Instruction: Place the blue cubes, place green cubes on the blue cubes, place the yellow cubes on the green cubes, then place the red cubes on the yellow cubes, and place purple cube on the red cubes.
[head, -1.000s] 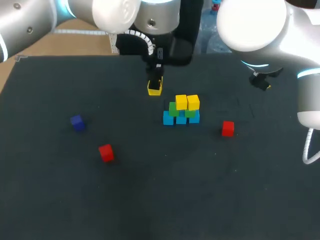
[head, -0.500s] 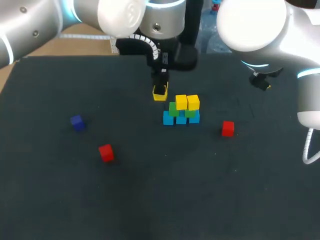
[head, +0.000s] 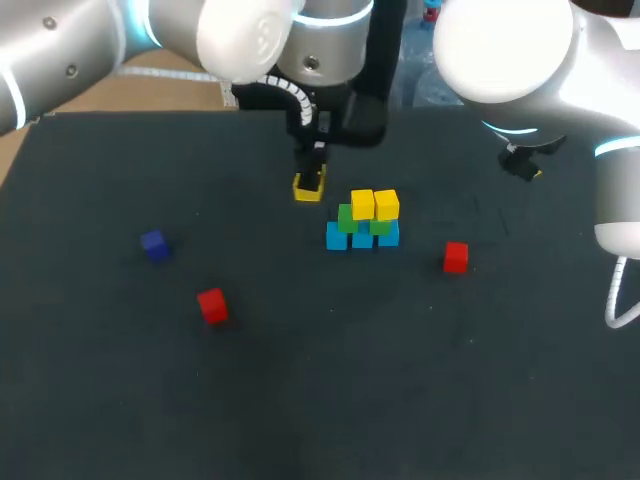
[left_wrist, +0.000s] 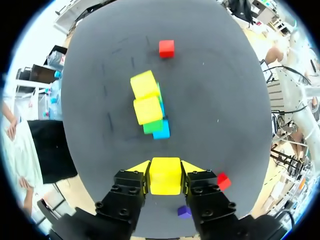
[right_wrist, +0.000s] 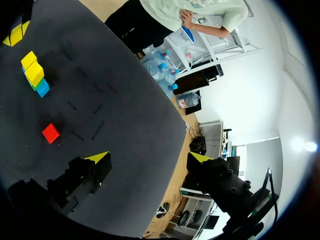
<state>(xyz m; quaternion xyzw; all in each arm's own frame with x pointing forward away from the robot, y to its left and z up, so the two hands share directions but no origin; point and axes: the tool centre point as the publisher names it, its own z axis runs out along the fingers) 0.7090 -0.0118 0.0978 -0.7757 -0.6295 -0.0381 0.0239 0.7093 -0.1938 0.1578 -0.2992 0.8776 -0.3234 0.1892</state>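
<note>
Yellow cube (left_wrist: 165, 176) in the left gripper (left_wrist: 165, 169). We are holding it between both yellow-tipped fingers, the jaws narrowed to the cube's width and pressing on 2 opposite flat faces. It appears to be hanging clear of the dark table (head: 300, 400).

The pile (left_wrist: 150, 112) is standing just ahead of this gripper. It has blue cubes (head: 337, 237) at the base, green cubes (head: 348, 217) on them and 2 yellow cubes (head: 362, 204) on top.

1 red cube (left_wrist: 166, 48) is lying beyond the pile. A second red cube (left_wrist: 223, 181) and the purple cube (left_wrist: 184, 212) are lying below the gripper, on the side away from the pile.

The right gripper (right_wrist: 149, 159) is waiting well apart from the pile, its fingers spread wide and holding nothing.

Handling: we are judging the cube to be light, stiff and smooth-faced. A moderate squeeze should be enough, though a smooth face may slip under a skewed grip. The best hold is the one shown, with pads flat on 2 parallel faces near mid-height, leaving the lower face free for seating.

Orientation: a cube has no long axis, so only the alignment of its faces matters. We are seeing the upper face square to the fingers, its edges running with and across the jaws. The pile's top row is running nearly straight ahead of the gripper, slightly angled to the held cube's edges. We are therefore expecting a small turn before setting it down.
</note>
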